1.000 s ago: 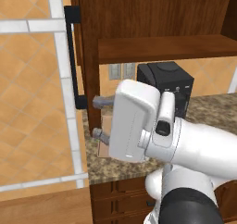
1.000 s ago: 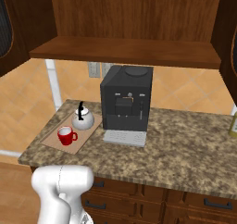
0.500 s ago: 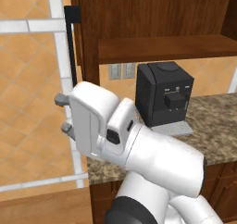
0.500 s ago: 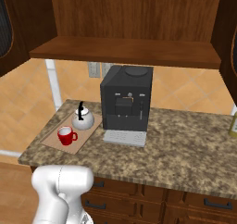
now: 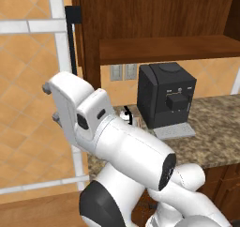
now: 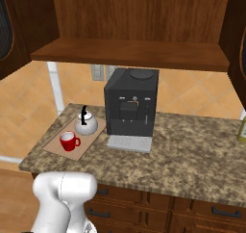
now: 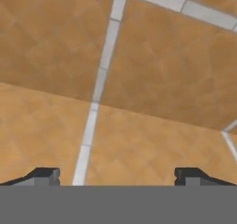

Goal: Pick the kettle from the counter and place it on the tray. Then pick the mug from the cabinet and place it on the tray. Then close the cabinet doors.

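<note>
1. The kettle [image 6: 86, 125] and the red mug [image 6: 69, 141] both sit on the tray [image 6: 54, 146], just left of the coffee machine [image 6: 131, 101], so only the cabinet doors are left to close.
2. The gripper [image 7: 115, 176] has its 2 fingertips [image 7: 45, 175] far apart and holds nothing.
3. It points at the tiled wall, likely swinging out toward the left door's handle [image 5: 71, 38].
4. Since 1 second ago, the arm has swung further left of the coffee machine; the kettle and mug stayed put.

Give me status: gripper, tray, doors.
Gripper open, empty, facing tiled wall. Kettle and mug on tray. Cabinet doors open. Nothing blocking seen.
</note>
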### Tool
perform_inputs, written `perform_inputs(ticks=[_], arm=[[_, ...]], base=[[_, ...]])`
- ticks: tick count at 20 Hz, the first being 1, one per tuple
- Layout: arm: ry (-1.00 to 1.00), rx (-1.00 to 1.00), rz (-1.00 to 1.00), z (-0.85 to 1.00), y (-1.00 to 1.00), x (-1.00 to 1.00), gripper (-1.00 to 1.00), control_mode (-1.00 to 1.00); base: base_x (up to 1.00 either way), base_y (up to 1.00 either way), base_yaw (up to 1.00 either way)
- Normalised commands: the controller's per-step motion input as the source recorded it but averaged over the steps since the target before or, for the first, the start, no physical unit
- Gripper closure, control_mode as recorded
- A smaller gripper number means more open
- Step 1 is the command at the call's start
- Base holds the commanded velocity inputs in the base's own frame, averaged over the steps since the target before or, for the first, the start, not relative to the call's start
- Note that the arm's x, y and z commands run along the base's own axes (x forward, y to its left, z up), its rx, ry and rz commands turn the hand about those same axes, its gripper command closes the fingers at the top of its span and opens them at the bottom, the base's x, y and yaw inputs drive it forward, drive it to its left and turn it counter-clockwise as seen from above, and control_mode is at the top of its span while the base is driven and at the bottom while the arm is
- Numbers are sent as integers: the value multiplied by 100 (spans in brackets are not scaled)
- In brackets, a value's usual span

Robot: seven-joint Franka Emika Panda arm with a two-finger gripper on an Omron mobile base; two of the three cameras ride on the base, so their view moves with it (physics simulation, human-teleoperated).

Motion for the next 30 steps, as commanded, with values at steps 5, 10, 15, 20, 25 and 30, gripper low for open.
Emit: perform_inputs(ticks=[5,10,15,20,25,30], arm=[[10,0,-13,-11,-19,32,-100,-100],[9,-1,-12,-17,-22,50,-100,-100],[3,-1,-13,-10,-36,48,-100,-100],[1,-1,-26,-1,-82,32,-100,-100],[4,-3,-28,0,-77,42,-100,-100],[2,0,-26,0,-79,43,-100,-100]], base=[[0,0,0],[0,0,0],[0,0,0],[0,0,0],[0,0,0],[0,0,0]])
